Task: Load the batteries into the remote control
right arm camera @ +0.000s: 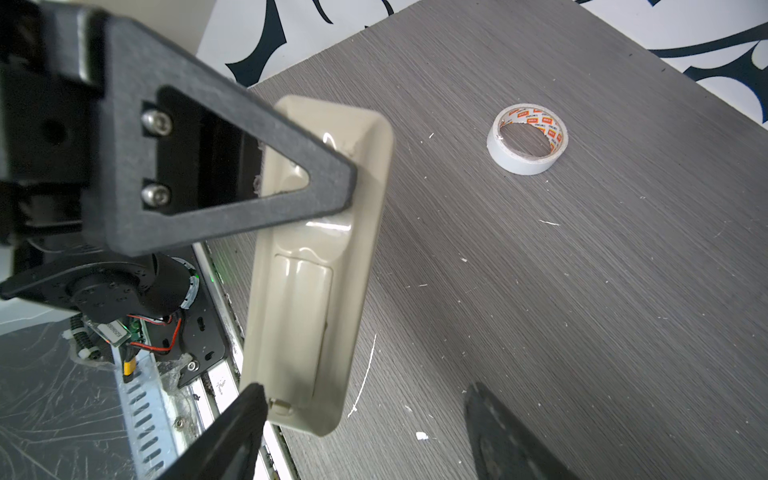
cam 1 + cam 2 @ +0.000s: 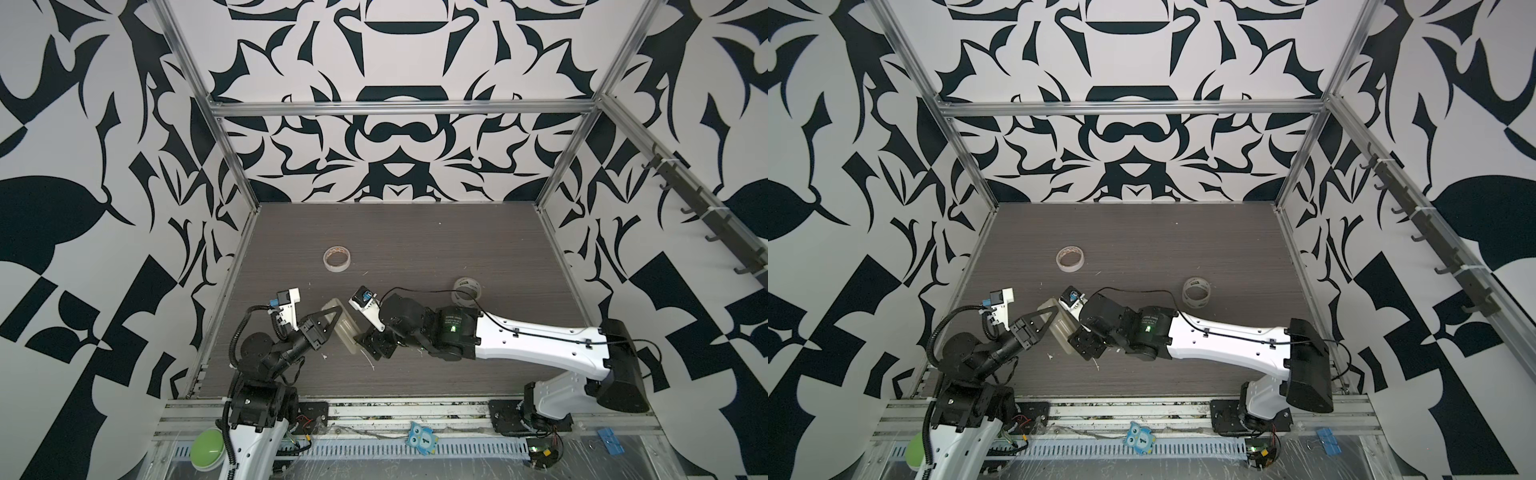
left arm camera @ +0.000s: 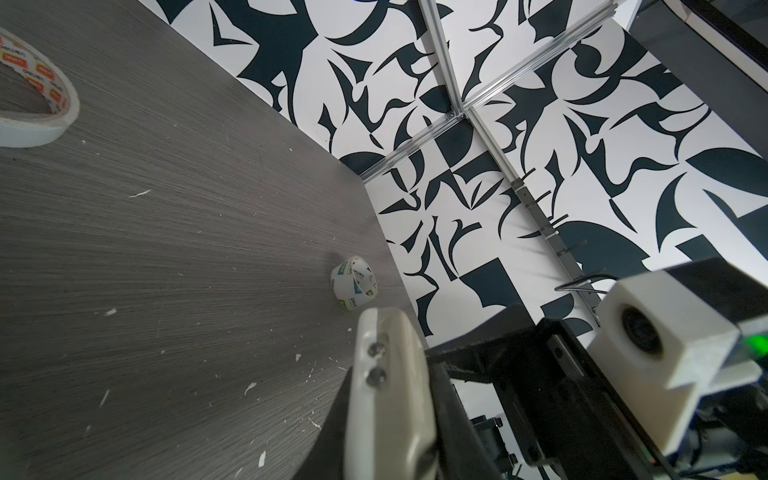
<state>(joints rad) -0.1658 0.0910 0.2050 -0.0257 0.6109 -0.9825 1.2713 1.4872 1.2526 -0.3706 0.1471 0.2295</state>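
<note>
The remote control (image 2: 348, 330) (image 2: 1062, 328) hangs tilted above the table, plain beige back up, its back cover panel (image 1: 301, 324) in place. My left gripper (image 2: 337, 312) (image 2: 1054, 312) is shut on its upper half; in the left wrist view the remote (image 3: 390, 399) sits clamped between the dark fingers. My right gripper (image 1: 365, 409) (image 2: 362, 344) stands open at the remote's (image 1: 320, 249) lower end, one fingertip (image 1: 245, 415) right beside the end clip, the other well apart over the table. The batteries are out of view.
A white tape roll (image 2: 337, 258) (image 1: 527, 138) lies mid-table, and a clear printed roll (image 2: 466, 291) (image 3: 354, 289) to the right behind the right arm. White scraps dot the grey table (image 2: 415, 241). The metal front rail (image 2: 374, 415) lies near below the remote.
</note>
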